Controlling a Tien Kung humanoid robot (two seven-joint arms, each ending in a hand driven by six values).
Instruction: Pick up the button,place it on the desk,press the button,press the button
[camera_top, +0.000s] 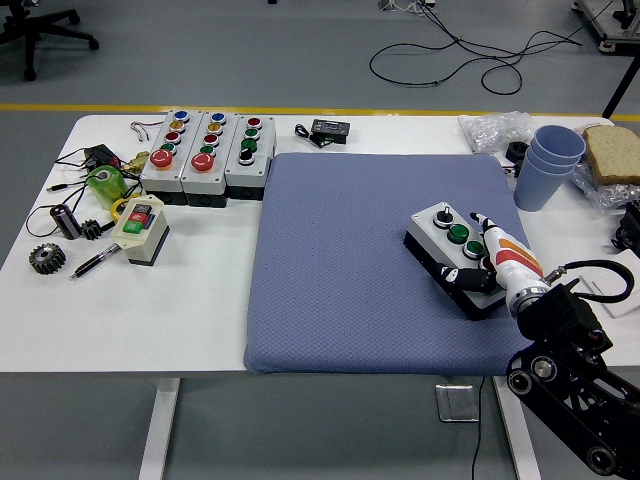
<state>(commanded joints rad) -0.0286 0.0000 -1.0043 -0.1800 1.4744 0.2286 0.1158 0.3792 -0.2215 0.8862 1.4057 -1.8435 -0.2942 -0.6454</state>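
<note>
On the white table (200, 300) lies a blue-grey quilted mat (350, 260). Near the mat's right edge the robot's right hand (495, 265), white with orange and red marks, grips a grey three-button control box (452, 255), its fingers (462, 278) wrapped round the box's near end. Three larger grey button boxes (208, 155) stand at the table's far left, and stacked blue plastic cups (548, 165) at its far right.
</note>
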